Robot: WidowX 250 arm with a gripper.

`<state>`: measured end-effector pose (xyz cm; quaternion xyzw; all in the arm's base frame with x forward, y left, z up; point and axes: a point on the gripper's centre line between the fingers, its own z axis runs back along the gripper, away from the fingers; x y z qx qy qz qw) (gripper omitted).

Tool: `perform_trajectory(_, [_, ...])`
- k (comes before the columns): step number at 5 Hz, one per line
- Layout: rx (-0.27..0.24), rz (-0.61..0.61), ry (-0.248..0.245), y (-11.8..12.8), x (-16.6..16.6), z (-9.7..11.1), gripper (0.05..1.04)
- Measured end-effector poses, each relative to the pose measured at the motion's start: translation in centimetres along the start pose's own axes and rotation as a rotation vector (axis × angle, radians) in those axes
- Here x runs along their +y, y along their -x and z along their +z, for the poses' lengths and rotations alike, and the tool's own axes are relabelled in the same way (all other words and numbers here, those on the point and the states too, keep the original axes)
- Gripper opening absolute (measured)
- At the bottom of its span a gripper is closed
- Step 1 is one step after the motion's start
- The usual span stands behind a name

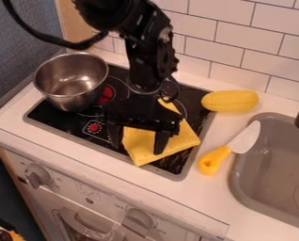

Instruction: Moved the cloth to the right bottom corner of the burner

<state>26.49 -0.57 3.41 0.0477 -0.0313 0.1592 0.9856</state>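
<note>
The black gripper (137,147) hangs over the front right part of the burner, its two fingers spread wide. Below and around it lies the yellow cloth (182,139), covering the right front area of the black burner (69,126). The right finger stands in front of the cloth's middle, and the left one is near its left edge. Part of the cloth is hidden behind the gripper; whether the fingertips touch it, I cannot tell.
A steel pot (72,84) stands on the burner's left side. To the right are a yellow corn cob (231,100), a knife with an orange-yellow handle (213,160) and a grey sink (239,181). A tiled wall (240,37) rises behind.
</note>
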Motion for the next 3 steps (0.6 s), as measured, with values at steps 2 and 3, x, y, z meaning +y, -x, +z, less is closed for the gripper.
perform_trajectory(2, [-0.100, 0.030, 0.024, -1.2, 0.1, 4.4, 0.999])
perform_trajectory(3, [-0.167, 0.024, 0.049, -1.4, -0.3, 6.8, 0.999])
